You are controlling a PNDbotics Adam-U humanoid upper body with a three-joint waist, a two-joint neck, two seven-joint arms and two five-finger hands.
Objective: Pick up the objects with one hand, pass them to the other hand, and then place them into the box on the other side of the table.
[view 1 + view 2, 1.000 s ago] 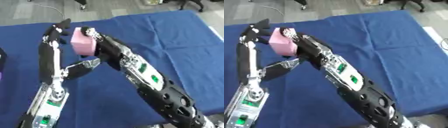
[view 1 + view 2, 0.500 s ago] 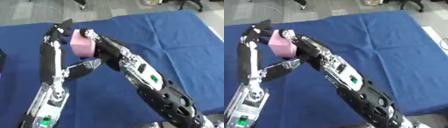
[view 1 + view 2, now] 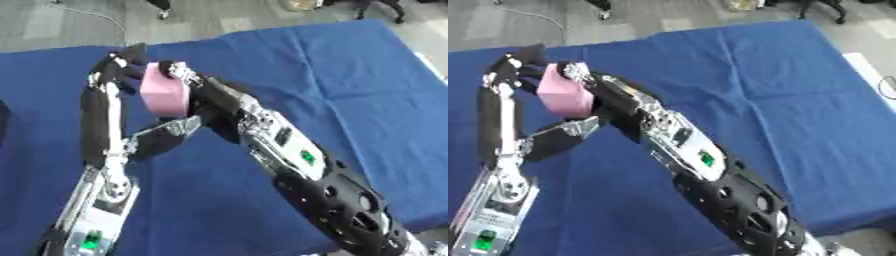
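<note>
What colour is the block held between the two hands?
Pink. The block shows best in the left eye view, against the blue tablecloth.

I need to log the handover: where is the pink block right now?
The pink block is held up above the blue table, upper left in both eye views, between the left robot hand and the right robot hand.

Even bright light, soft blur

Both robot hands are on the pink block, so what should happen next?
Probably the right hand should let go. The pink block sits up off the blue table between both hands, and the left hand already touches its other side.
</note>
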